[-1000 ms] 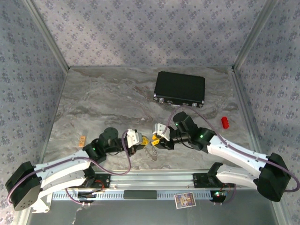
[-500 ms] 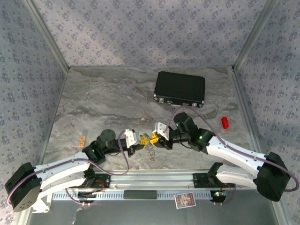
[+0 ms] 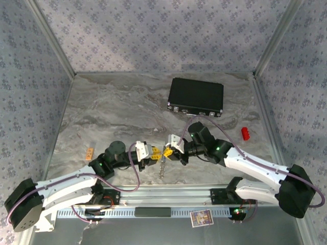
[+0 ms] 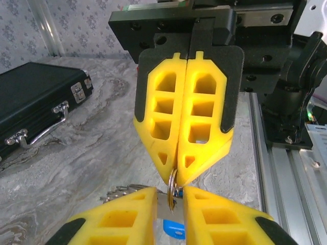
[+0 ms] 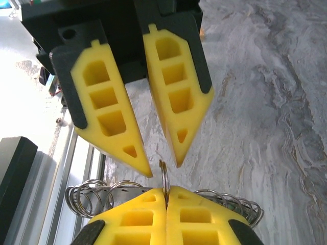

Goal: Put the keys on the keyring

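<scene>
right hand [image 5: 166, 193] pinches the keyring [image 5: 164, 178] upright; left hand [image 5: 162, 168] is narrowly parted astride it. best to close left squarely on the keyring, without twisting it.

Grippers: we count two, the left gripper [image 3: 158, 154] and the right gripper [image 3: 166, 151].
Keyring [image 3: 162, 166]: we count one.
Key [image 4: 172, 228]: we can make out one, blue-headed.
Black case [image 3: 196, 96]: we count one.
Red block [image 3: 244, 133]: we count one.
Orange tag [image 3: 89, 151]: one.
</scene>
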`<state>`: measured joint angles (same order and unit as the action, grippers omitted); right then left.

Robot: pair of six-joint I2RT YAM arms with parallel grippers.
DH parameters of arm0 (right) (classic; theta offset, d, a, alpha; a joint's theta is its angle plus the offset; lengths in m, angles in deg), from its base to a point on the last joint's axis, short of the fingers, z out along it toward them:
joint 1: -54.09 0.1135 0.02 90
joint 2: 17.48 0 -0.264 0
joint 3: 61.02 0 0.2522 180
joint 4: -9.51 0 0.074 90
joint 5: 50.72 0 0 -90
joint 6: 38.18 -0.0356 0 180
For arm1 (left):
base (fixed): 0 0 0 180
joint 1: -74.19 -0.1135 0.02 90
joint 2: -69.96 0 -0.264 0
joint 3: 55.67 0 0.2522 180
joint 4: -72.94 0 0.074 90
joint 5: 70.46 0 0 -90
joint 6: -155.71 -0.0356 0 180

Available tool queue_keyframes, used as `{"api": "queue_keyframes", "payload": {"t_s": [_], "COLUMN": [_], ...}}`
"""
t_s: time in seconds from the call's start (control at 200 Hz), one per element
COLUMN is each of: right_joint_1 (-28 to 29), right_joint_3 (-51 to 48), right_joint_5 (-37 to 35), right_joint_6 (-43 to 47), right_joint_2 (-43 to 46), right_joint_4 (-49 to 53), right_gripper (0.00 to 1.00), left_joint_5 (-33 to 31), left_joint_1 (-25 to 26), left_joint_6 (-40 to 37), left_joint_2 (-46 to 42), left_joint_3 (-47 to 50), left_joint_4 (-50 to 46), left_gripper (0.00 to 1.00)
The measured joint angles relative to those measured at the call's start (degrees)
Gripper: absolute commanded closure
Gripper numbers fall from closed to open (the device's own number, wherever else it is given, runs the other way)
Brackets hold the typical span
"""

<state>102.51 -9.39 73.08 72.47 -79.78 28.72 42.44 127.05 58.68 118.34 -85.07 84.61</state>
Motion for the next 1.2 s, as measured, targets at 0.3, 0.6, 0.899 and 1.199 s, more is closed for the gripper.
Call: {"api": "queue_keyframes", "payload": {"t_s": [0.3, 0.6, 0.899, 1.199], "right_joint_1": [1.38, 3.23, 4.28, 1.03], "right_joint_3": [7.98, 10.10, 11.28, 5.18], "right_joint_5": [-4.50, -6.05, -7.06, -3.23], "right_joint_6": [7.78, 10.34, 10.78, 6.12], "right_joint_2": [-2.32, -3.48, -4.98, -1.64], "right_joint_4": [12.98, 16.33, 16.55, 8.31], "right_gripper": [1.00, 1.00, 0.90, 0.75], "left_joint_5": [-0.37, 0.50, 1.40, 1.57], "left_joint_1": [0.00, 0.00, -0.02, 0.02], "left_joint_6": [-3.45, -4.52, -4.98, -3.34], "left_joint_2": [-0.63, 1.07, 1.62, 1.51], "left_joint_3": [-3.13, -4.59, -4.59, -2.40], "left_joint_4": [-8.98, -10.69, -10.75, -5.64], "left_gripper": [0.81, 0.82, 1.00, 1.00]}}
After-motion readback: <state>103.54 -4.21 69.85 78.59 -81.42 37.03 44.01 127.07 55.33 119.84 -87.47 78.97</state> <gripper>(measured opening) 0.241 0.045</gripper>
